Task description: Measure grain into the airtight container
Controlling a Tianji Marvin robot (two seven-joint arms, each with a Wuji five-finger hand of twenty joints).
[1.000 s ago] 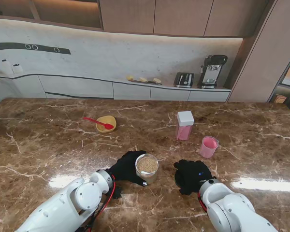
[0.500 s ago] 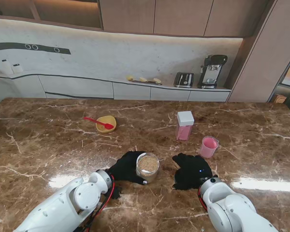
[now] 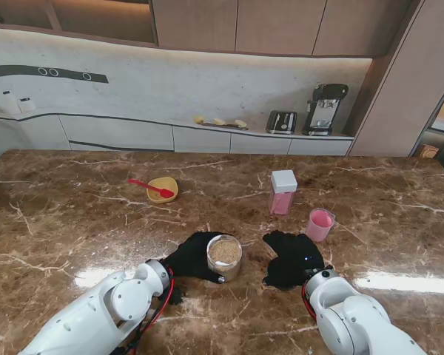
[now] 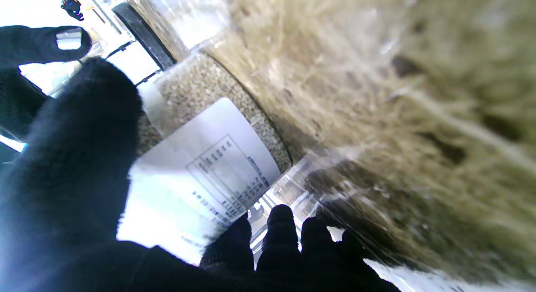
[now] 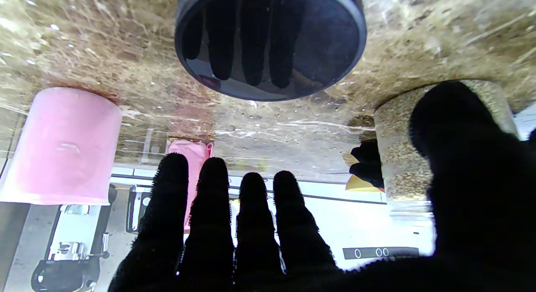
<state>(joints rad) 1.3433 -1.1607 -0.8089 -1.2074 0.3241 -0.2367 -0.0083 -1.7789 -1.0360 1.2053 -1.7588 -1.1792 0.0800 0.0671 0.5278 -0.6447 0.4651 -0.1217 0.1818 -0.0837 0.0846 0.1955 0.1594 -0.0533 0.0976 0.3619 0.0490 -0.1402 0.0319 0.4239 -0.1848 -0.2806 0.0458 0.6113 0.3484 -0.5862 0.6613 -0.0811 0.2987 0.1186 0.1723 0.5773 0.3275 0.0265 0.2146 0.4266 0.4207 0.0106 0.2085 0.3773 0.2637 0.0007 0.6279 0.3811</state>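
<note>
Left hand (image 3: pixel 192 256) grips grain jar (image 3: pixel 225 256); right hand (image 3: pixel 291 258) flat, spread.

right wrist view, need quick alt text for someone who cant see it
The right hand, in a black glove, hovers open over a brown marble table, fingers spread above a round black lid lying flat. A clear jar of grain stands to one side, a pink cup to the other.

stand overhead, wrists close, only left hand around grain jar (image 3: pixel 225 253)
</note>
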